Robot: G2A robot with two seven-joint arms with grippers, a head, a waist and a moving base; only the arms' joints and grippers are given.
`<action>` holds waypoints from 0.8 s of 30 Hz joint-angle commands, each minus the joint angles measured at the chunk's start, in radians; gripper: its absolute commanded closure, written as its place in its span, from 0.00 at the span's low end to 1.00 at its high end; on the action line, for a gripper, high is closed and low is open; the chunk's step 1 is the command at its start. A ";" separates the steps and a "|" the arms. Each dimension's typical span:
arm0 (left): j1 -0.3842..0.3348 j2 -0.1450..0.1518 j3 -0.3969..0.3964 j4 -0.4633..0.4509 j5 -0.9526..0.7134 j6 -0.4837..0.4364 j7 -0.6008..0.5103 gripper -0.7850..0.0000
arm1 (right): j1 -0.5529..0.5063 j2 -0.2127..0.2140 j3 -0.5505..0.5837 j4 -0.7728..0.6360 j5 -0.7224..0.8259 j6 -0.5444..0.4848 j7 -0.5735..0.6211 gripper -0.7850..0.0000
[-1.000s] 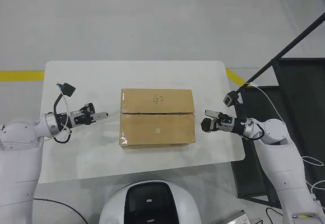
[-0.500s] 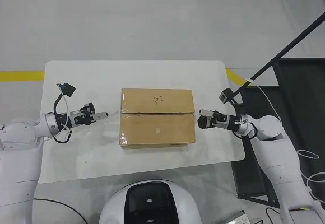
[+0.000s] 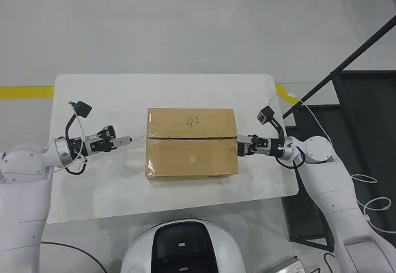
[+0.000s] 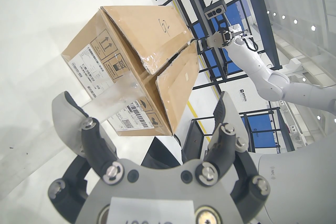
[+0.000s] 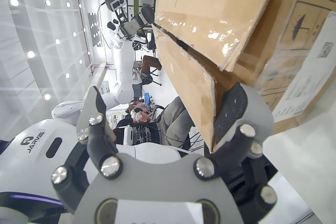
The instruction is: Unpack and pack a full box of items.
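Cardboard box at the middle of the white tabletop, long sides parallel to the front edge, both top flaps folded down. Seam between the flaps slightly parted, with torn shiny tape along its edges. Bare surface on every side of the box: a broad band beyond the far side, a narrower one at the near side, wide margins at both ends.

Right pincer tight at the box's right end, spread wide, the corner of the near flap between its fingers and one pad close under that flap's edge. Left pincer spread wide too, gripping nothing, near the left end but apart from it. Strip of clear tape trailing from that end toward one finger.

Handwritten mark in pen on the far flap; small pale sticker on the near flap. White labels with barcodes and printed handling symbols on the end walls, text too small to make out.

Dark rack just off the tabletop's right edge, close to the right arm. Yellow floor line off the left edge.
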 commanded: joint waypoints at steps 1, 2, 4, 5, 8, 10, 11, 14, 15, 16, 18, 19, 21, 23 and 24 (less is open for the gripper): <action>0.000 0.000 0.000 0.000 0.000 0.000 0.000 0.00 | 0.006 0.000 -0.008 0.007 0.006 -0.004 0.016 0.00; 0.000 0.000 0.000 0.000 0.000 0.000 0.000 0.00 | 0.010 0.000 -0.011 0.011 0.011 -0.005 0.023 0.00; 0.000 0.000 0.000 0.000 0.000 0.000 0.000 0.00 | 0.015 -0.001 -0.017 0.018 0.033 -0.006 0.045 0.00; 0.000 0.000 0.000 0.000 0.000 0.000 0.000 0.00 | 0.018 0.000 -0.018 0.024 0.047 -0.008 0.055 0.00; 0.000 0.000 0.000 0.000 0.000 0.000 0.000 0.00 | 0.025 0.002 -0.012 0.042 0.084 -0.014 0.088 0.00; 0.000 0.000 0.000 0.000 0.000 0.000 0.000 0.00 | 0.026 0.003 -0.008 0.040 0.115 -0.006 0.105 0.00; 0.000 0.000 0.000 0.000 0.000 0.000 0.000 0.00 | 0.025 0.005 -0.005 0.036 0.128 0.000 0.110 0.00; 0.000 0.000 0.000 0.000 0.000 0.000 0.000 0.00 | 0.014 0.011 0.005 0.009 0.173 0.023 0.134 0.00; 0.000 0.000 0.000 0.000 0.000 0.000 0.000 0.00 | 0.010 0.013 0.007 -0.004 0.190 0.032 0.143 0.00; 0.000 0.000 0.000 0.000 0.000 0.000 0.000 0.00 | 0.004 0.015 0.011 -0.017 0.210 0.042 0.153 0.00; 0.000 0.000 0.000 0.000 0.000 0.000 0.000 0.00 | -0.009 0.020 0.019 -0.045 0.231 0.057 0.168 0.00; 0.000 0.000 0.000 0.000 0.000 0.000 0.000 0.00 | -0.016 0.023 0.021 -0.059 0.237 0.063 0.174 0.00; 0.000 0.000 0.000 0.000 0.000 0.000 0.000 0.00 | -0.034 0.029 0.024 -0.099 0.241 0.075 0.186 0.00; 0.000 0.000 0.000 0.000 0.000 0.000 0.000 0.00 | -0.057 0.035 0.031 -0.140 0.244 0.084 0.195 0.00; 0.000 0.000 0.000 0.000 0.000 0.000 0.000 0.00 | -0.071 0.038 0.033 -0.170 0.246 0.091 0.202 0.00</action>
